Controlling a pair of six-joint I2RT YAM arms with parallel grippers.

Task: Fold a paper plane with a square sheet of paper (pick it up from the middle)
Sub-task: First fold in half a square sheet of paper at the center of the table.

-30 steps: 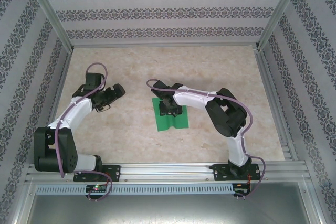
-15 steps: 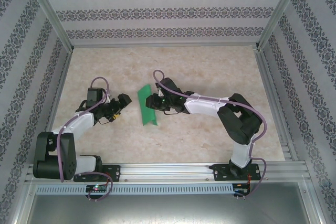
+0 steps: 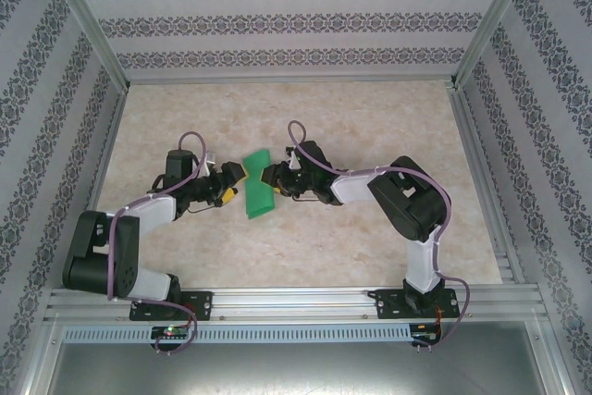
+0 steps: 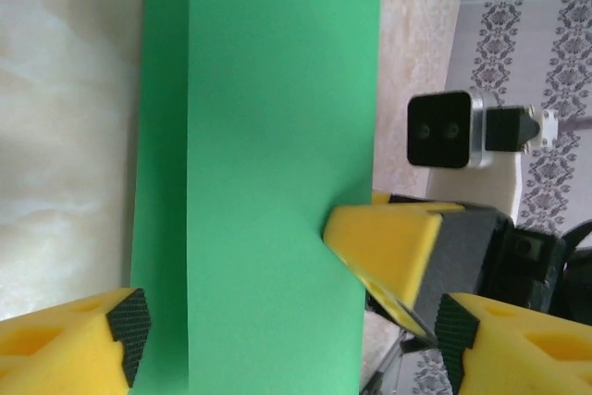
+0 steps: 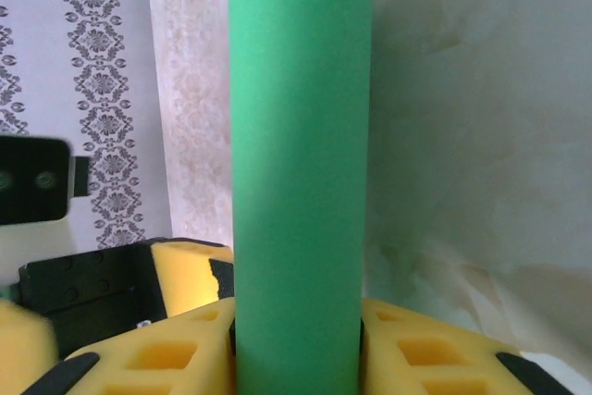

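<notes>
The square sheet of paper (image 3: pixel 257 182) is bright green and bent into an upright curve, held off the table mid-scene. My right gripper (image 3: pixel 274 176) is shut on it from the right; the right wrist view has the paper (image 5: pixel 301 136) rising between that gripper's (image 5: pixel 298 339) yellow fingers. My left gripper (image 3: pixel 233 187) reaches in from the left, open. In the left wrist view the paper (image 4: pixel 259 154) stands inside its jaws (image 4: pixel 294 326), with a gap to the right-hand pad. A right-gripper finger (image 4: pixel 388 247) presses the sheet's edge. The paper plane is out of view.
The marbled table (image 3: pixel 370 127) is bare behind the arms and to the right. Patterned walls and aluminium rails (image 3: pixel 296 298) close in the workspace. The two wrists face each other closely, the right wrist's camera (image 4: pixel 444 129) just past the paper.
The right gripper lifted the paper off the table and carried it left. The left arm swung right to meet it, and its jaws have narrowed around the sheet.
</notes>
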